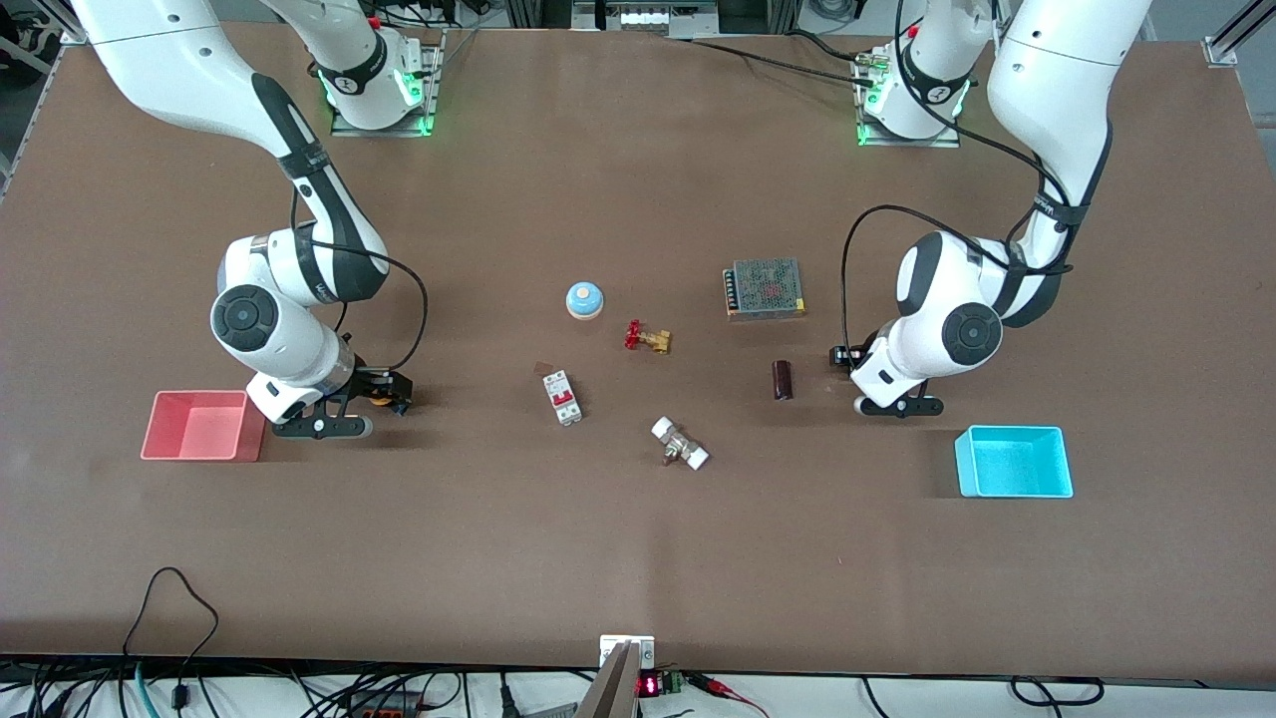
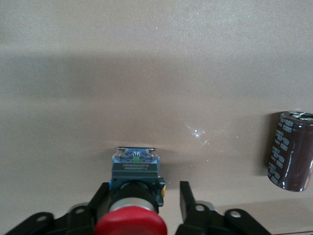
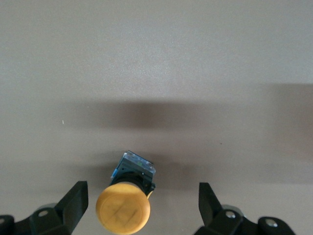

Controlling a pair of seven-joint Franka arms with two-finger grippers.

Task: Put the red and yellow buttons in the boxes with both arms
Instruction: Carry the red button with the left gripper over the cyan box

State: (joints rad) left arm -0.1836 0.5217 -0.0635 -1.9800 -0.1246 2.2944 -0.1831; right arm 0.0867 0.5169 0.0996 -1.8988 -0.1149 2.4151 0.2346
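The red button (image 2: 131, 221) lies on the table between the fingers of my left gripper (image 2: 144, 188), its dark base (image 2: 135, 169) pointing away from the wrist. One finger (image 2: 101, 193) rests against the button's body and a narrow gap separates the other from it. In the front view this left gripper (image 1: 845, 356) is low over the table, beside the dark capacitor (image 1: 783, 379), and hides the red button. My right gripper (image 3: 143, 188) stands wide open around the yellow button (image 3: 123, 211), touching neither side. It hangs low beside the pink-red box (image 1: 199, 424). The cyan box (image 1: 1012, 464) sits nearer the front camera than the left gripper.
Mid-table lie a light-blue bell (image 1: 584, 299), a brass valve with a red handwheel (image 1: 648, 338), a white breaker (image 1: 562, 397), a white-ended fitting (image 1: 680, 443) and a meshed power supply (image 1: 765, 288). The capacitor (image 2: 291, 149) lies close to the left gripper.
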